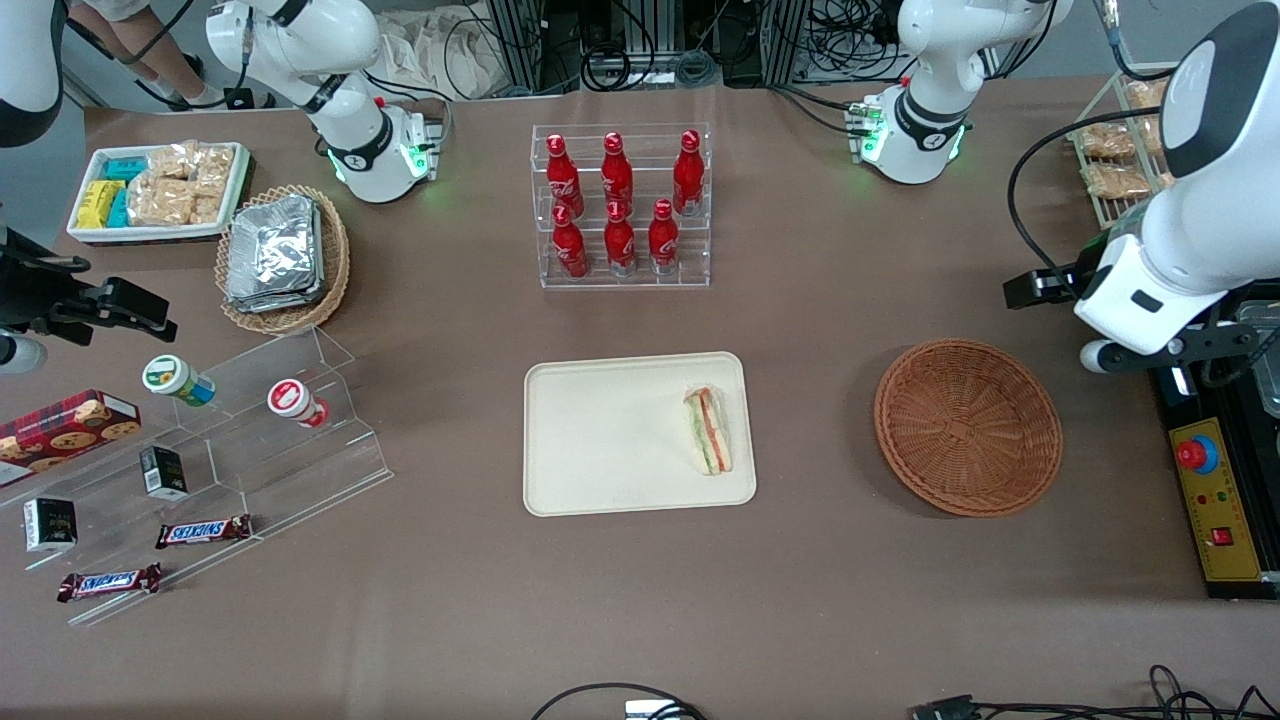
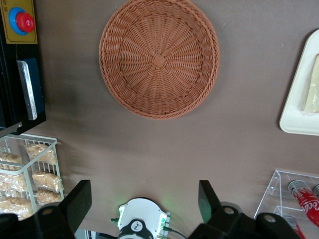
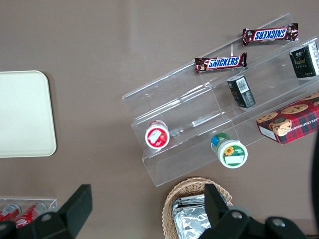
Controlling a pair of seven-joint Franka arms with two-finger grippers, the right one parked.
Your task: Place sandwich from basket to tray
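Observation:
The sandwich [image 1: 708,430], a pale wedge with red-orange and green layers, lies on the cream tray [image 1: 620,440], at the tray's end nearest the basket. The round reddish-brown wicker basket [image 1: 968,427] holds nothing. My left gripper [image 1: 1040,288] hangs high over the table, farther from the front camera than the basket and toward the working arm's end. In the left wrist view the gripper [image 2: 144,199] is open, its black fingers [image 2: 82,199] wide apart with only bare table and the arm's base between them. That view also shows the basket [image 2: 158,57], the tray's edge [image 2: 294,122] and the sandwich [image 2: 311,92].
A clear rack of red bottles [image 1: 620,205] stands farther from the camera than the tray. A wire rack with bagged snacks [image 1: 1115,150] and a yellow control box with a red button [image 1: 1200,455] sit at the working arm's end. Toward the parked arm's end stands a clear stepped shelf [image 1: 230,450].

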